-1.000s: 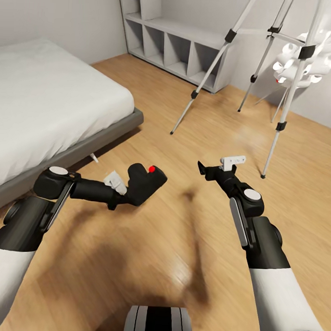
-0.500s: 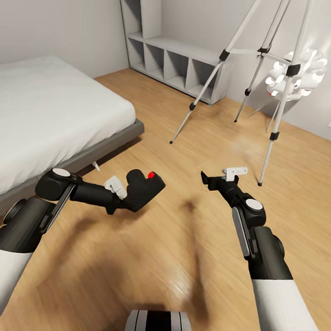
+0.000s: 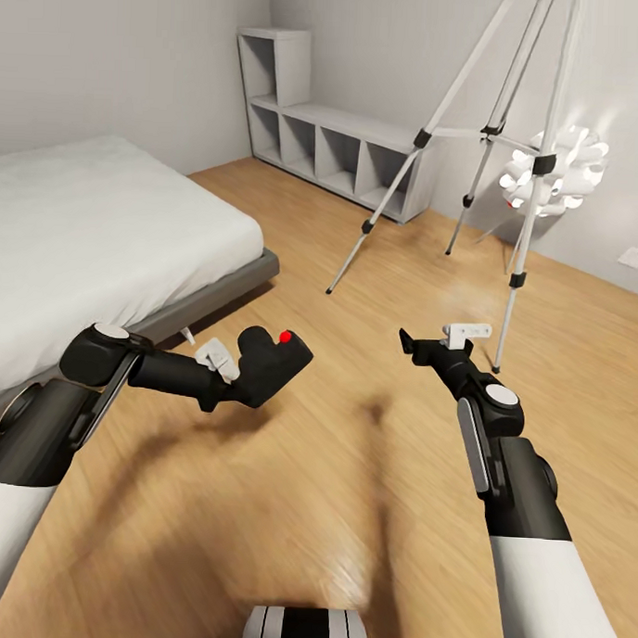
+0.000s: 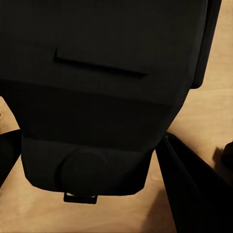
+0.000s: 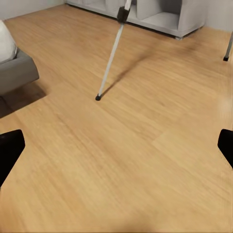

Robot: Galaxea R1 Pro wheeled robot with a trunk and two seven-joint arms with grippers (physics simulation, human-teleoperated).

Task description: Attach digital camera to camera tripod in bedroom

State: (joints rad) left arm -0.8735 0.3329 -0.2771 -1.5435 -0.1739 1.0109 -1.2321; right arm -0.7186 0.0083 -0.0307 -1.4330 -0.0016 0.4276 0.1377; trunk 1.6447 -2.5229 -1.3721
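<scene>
while the left gripper [image 3: 247,383] is clamped on the digital camera [image 3: 269,365], red dot up, low over the wooden floor [image 3: 348,506] near the bed [image 3: 99,244], the right gripper [image 3: 420,347] hangs spread wide w/ nothing btwn its fingers. the camera tripod [image 3: 513,133] stands far right, in front of the robot, its legs on the floor by the grey shelf [image 3: 335,153] & a white lamp [image 3: 557,172]; well apart from the camera.
</scene>
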